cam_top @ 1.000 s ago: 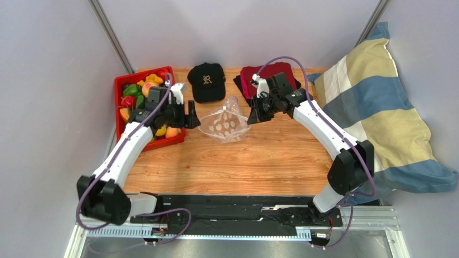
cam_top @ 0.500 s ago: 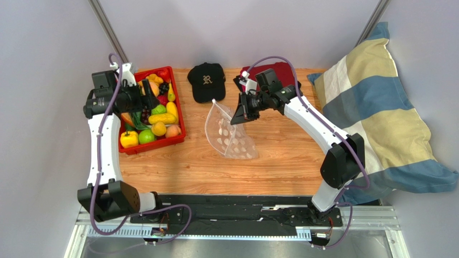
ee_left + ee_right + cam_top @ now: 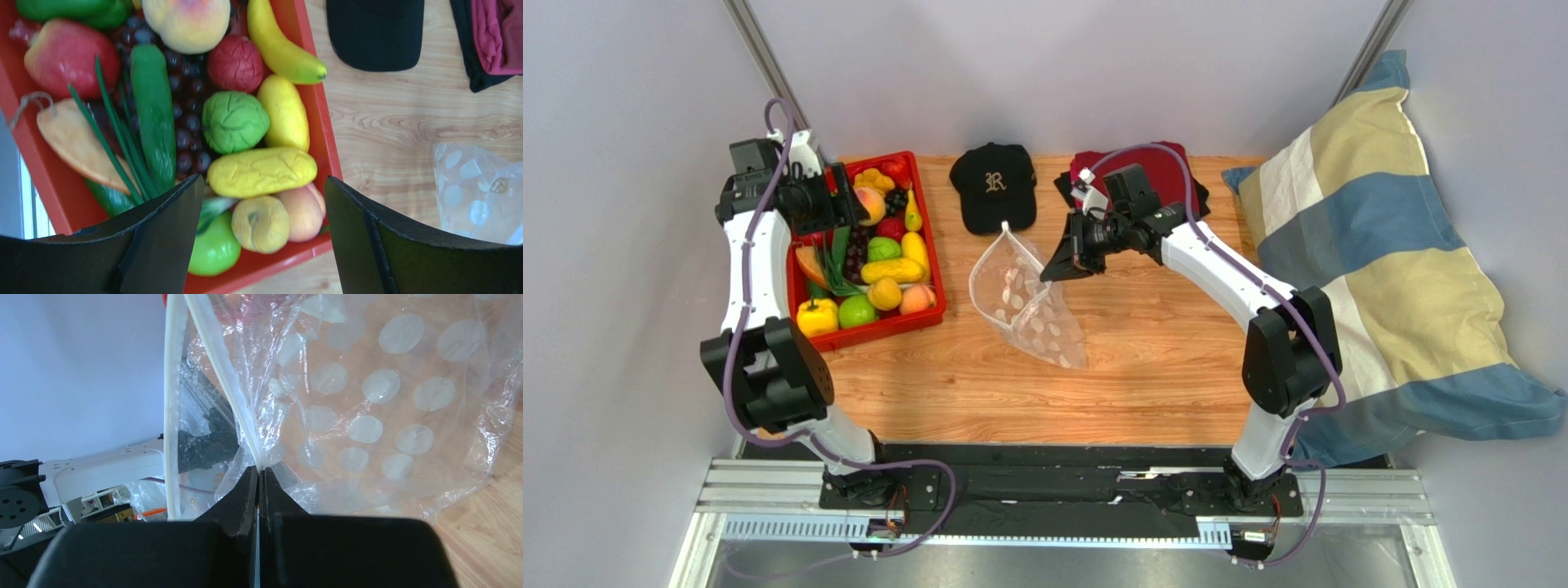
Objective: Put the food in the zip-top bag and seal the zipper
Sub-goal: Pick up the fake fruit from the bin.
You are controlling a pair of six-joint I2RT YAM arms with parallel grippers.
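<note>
The food lies piled in the red tray [image 3: 938, 272]: a yellow banana [image 3: 279, 46], a green lime [image 3: 234, 121], a long yellow piece [image 3: 261, 171] and a peach [image 3: 304, 211]. My left gripper [image 3: 844, 211] hovers open and empty over the tray, and its jaws frame the fruit near the tray's near rim in the left wrist view [image 3: 264, 233]. The clear dotted zip-top bag [image 3: 1028, 306] hangs slanted at mid table with its mouth open. My right gripper [image 3: 1053, 272] is shut on the bag's upper edge [image 3: 258, 471]. The white zipper strip [image 3: 215, 355] runs up from the jaws.
A black cap [image 3: 993, 184] lies behind the bag. Folded red and black cloth [image 3: 1161, 165] lies at the back under my right arm. A striped pillow [image 3: 1382, 245] fills the right side. The tray sits at the table's left edge.
My left arm has swung from beside the bag back over the tray's far left. My right gripper has drawn the bag's mouth up and slightly left, and the bag now hangs slanted.
</note>
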